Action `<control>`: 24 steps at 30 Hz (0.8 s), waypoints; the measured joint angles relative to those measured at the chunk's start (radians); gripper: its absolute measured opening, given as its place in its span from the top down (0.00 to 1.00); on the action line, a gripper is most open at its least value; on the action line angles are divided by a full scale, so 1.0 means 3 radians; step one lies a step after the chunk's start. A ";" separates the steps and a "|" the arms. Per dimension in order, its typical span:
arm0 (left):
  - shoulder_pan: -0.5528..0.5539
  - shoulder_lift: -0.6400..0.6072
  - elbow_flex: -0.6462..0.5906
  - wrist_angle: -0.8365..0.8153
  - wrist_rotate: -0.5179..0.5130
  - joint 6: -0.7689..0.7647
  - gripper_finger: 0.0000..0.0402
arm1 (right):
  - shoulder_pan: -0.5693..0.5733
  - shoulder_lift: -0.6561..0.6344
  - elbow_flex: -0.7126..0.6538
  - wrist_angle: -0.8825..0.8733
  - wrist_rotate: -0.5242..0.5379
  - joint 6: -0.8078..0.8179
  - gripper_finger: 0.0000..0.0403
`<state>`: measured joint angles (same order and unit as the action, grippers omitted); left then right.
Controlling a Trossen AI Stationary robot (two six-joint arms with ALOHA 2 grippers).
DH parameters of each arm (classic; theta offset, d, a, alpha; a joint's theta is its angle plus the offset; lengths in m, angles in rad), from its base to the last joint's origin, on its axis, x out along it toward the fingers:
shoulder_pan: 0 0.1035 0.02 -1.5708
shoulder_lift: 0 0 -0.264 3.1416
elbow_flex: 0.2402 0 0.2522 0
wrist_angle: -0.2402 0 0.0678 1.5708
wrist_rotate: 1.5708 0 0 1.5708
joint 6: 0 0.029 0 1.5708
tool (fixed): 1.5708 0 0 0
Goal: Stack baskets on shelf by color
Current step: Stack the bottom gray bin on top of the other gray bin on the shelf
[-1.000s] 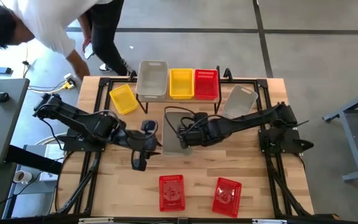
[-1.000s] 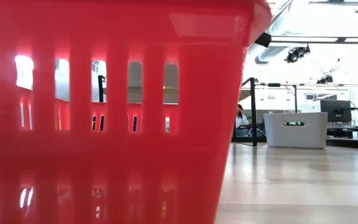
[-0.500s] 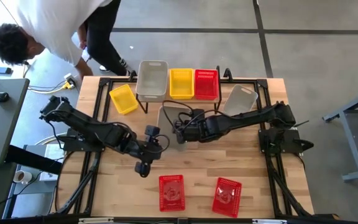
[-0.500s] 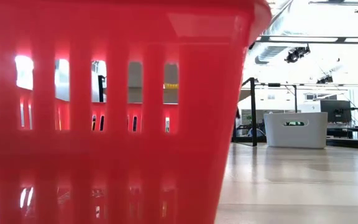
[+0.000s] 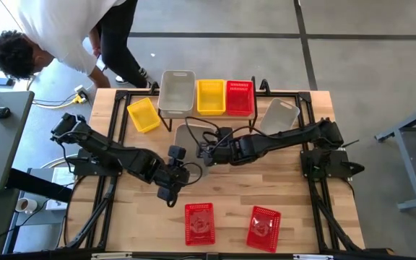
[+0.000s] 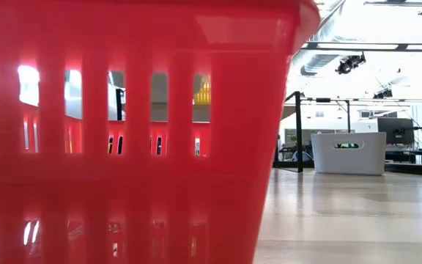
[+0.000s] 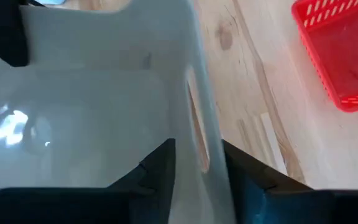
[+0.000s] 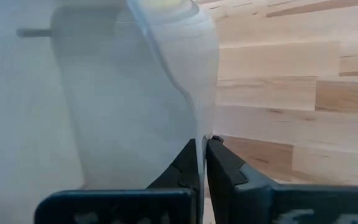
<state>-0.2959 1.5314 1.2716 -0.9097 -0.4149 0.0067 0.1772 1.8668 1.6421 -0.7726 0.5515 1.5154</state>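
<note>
Right claw pinches grey basket point(image 5: 193, 137), left closing on it | left claw point(image 7: 197, 180), right claw point(image 8: 202, 163) | slatted table point(image 5: 302, 195) | person point(image 5: 56, 36) beyond

Grey basket point(image 5: 192, 136) mid-table, before the shelf point(image 5: 206, 112)

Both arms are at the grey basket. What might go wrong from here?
The right gripper pinches only the thin rim of the pale grey plastic basket, so it may tilt or slip. The left gripper is at another wall; the arms might pull against each other. The low wooden shelf has legs close by that may snag it.
</note>
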 joint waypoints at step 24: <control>-0.0176 -0.0088 -0.0001 -0.0033 -0.0287 -0.0009 1.00 | 0.0010 -0.0004 0.0309 -0.0336 0.0016 -0.0533 0.88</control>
<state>-0.3488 1.5051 1.2713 -0.9197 -0.5010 0.0040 0.1801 1.8654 1.7347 -0.8734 0.5564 1.3556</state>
